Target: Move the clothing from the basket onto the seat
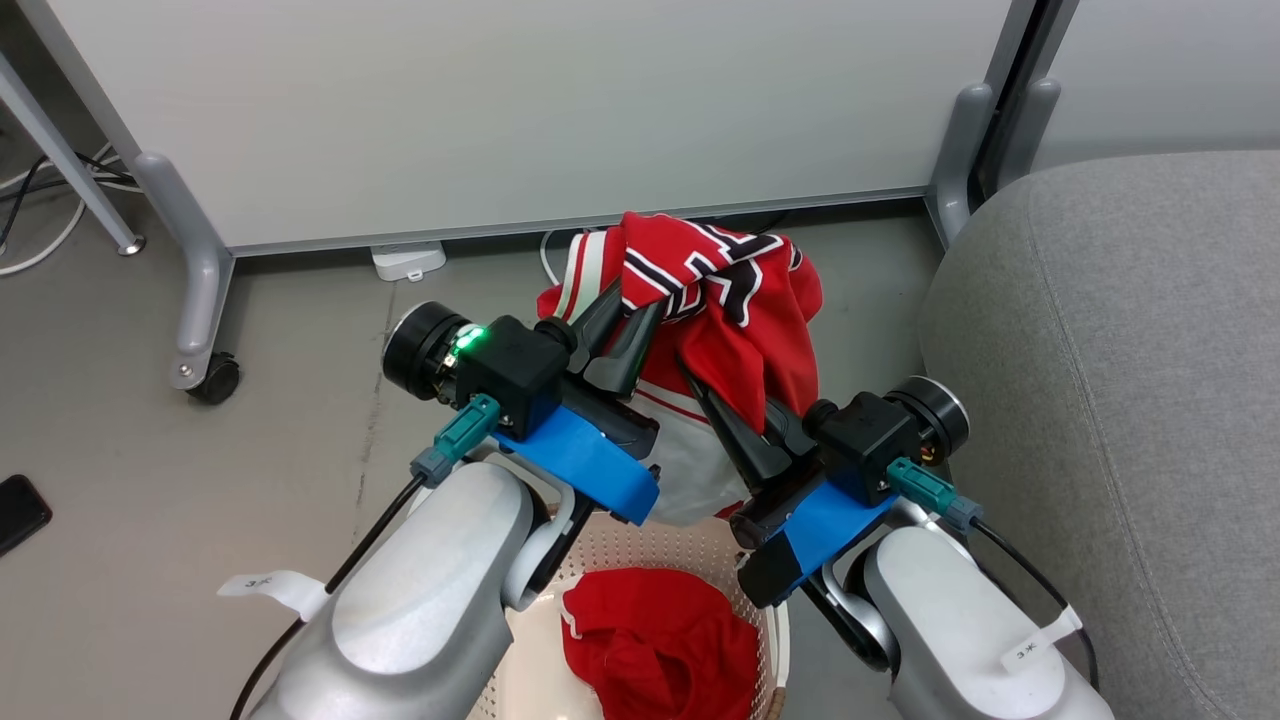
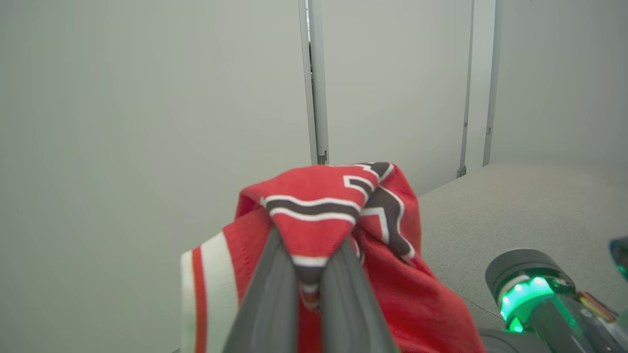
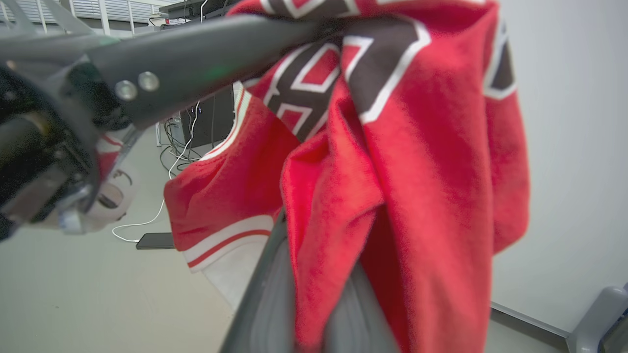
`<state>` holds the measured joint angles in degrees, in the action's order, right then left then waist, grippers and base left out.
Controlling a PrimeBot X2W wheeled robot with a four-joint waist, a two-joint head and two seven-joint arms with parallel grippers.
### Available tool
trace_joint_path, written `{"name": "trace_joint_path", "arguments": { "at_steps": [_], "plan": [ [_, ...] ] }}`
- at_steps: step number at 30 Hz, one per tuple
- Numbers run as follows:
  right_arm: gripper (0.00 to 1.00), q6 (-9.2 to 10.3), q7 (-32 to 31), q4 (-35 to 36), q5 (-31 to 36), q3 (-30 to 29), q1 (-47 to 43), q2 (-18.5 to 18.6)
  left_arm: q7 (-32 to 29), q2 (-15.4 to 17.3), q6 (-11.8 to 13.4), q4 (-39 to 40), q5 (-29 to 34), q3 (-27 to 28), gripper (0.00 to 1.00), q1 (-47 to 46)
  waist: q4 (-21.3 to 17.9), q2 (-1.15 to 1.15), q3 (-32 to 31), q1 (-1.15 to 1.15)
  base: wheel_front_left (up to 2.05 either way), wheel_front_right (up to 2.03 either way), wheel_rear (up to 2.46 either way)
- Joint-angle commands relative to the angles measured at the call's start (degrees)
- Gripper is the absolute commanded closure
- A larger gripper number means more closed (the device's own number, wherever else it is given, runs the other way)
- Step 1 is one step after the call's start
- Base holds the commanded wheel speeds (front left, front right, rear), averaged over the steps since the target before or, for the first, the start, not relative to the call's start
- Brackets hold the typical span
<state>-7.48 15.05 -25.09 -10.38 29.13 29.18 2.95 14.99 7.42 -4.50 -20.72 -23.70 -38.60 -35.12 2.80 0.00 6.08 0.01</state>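
So right down by the robot there's the basket (image 1: 775, 640), cream with little holes, and the second red garment (image 1: 660, 645) is lying crumpled in the bottom of it. Straight above the basket both arms are up. The left gripper (image 1: 628, 303) has its two dark fingers pressed together on a fold of the jersey (image 1: 745, 300), right at the black-and-white lettering; the left wrist view shows the cloth bunched between the tips. The right gripper (image 1: 730, 395), on the basket's right side, is pinching a lower fold of the same jersey, with red fabric running down between its fingers. So the jersey hangs clear above the basket's far edge, slung between the two claws, its white-striped hem drooping toward the basket. Off to the basket's right is the seat (image 1: 1120, 400), big grey cushion, and the jersey isn't touching it. On the floor beyond the basket there's a white adapter (image 1: 408, 262), a dark phone (image 1: 18, 512) way off to the basket's left, and behind it all a pale partition (image 1: 500, 120) on a wheeled foot (image 1: 213, 380).
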Motion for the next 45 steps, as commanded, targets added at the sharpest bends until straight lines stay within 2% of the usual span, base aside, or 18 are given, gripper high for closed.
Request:
{"name": "trace_joint_path", "arguments": {
  "at_steps": [1,24,25,45],
  "plan": [
    [1.00,-0.03,0.2,0.3,-0.6,0.2,0.6,-0.1,0.3,0.0,-0.1,-0.2,0.1,0.3,1.00,-0.8,0.0,0.00,-0.1,-0.01,0.00,0.00,0.00],
    [1.00,-0.03,0.2,1.0,-1.0,0.3,-0.6,-0.1,0.3,-0.6,-0.8,-1.4,1.3,2.2,1.00,0.0,0.0,0.00,-0.2,-0.01,0.00,0.00,0.00],
    [1.00,-0.03,0.2,1.0,-1.1,0.4,-0.7,-0.1,0.3,-0.8,-0.8,-1.7,1.2,2.2,0.00,0.1,0.0,0.00,-0.2,-0.01,0.00,0.00,0.00],
    [1.00,-0.03,0.2,2.2,-0.8,-0.6,-0.3,-0.1,0.3,-1.2,-0.5,-1.4,2.8,3.5,0.00,0.1,-0.5,0.00,1.5,-0.01,0.00,0.00,0.00]
  ]
}}
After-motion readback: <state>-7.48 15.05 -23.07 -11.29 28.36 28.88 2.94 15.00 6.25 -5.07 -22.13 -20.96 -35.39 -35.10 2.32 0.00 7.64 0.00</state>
